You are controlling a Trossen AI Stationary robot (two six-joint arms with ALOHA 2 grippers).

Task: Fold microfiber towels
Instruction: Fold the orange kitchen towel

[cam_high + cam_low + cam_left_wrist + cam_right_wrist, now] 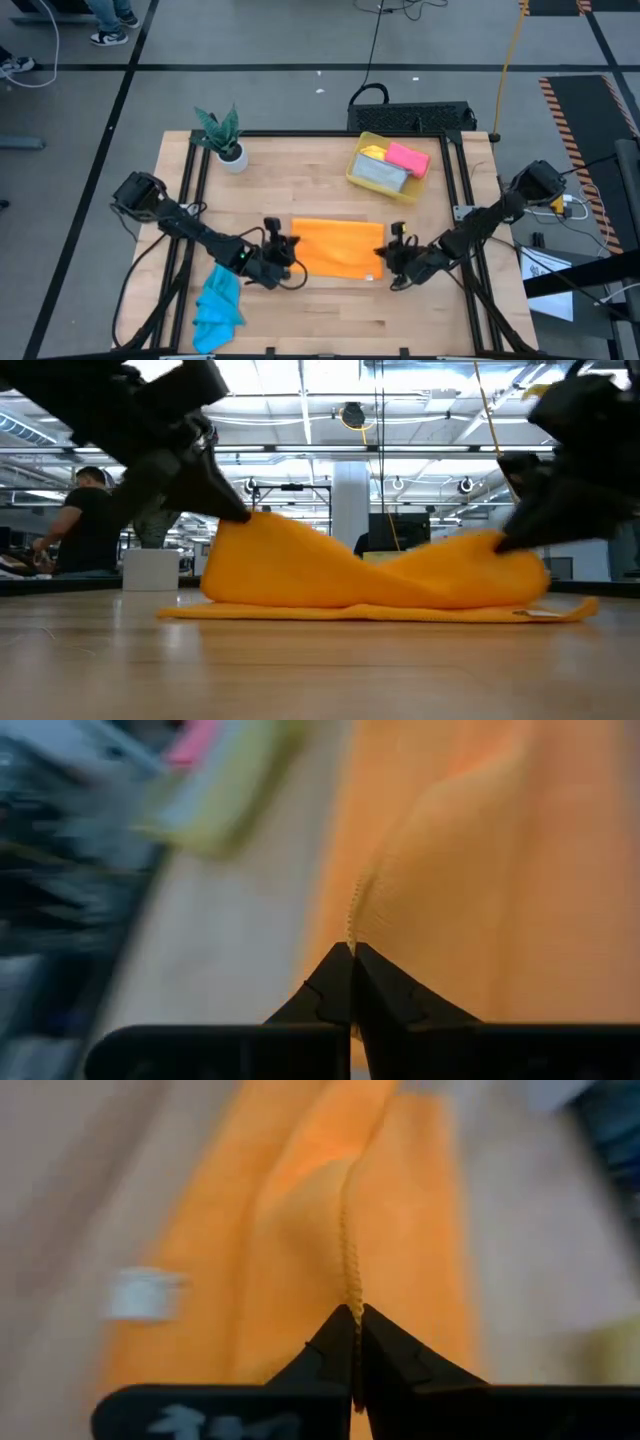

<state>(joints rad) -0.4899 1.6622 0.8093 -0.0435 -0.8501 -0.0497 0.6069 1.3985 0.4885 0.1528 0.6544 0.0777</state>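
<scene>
I have the orange towel in the middle of the bench, toward its near edge, with both side edges of its top layer lifted and that layer's middle sagging onto the bottom layer, which lies flat on the wood. The left gripper has its jaws closed on the towel's left edge, and the right gripper has its jaws pinched on the right edge; both wrist views show the hem running straight into the closed tips.

My worry is the thin pinch: each side looks held only by the hem, so if I carry one side faster than the other, I judge the cloth could slip out or the fold land crooked. The sagging middle could also drag and bunch under the fold.

The blue towel lies crumpled near the front left corner, close to the left arm's path, and I could snag it.

The yellow bin sits toward the back right, holding the grey towel, the pink towel and the yellow towel, partly hidden. A potted plant stands at the back left, well apart.
</scene>
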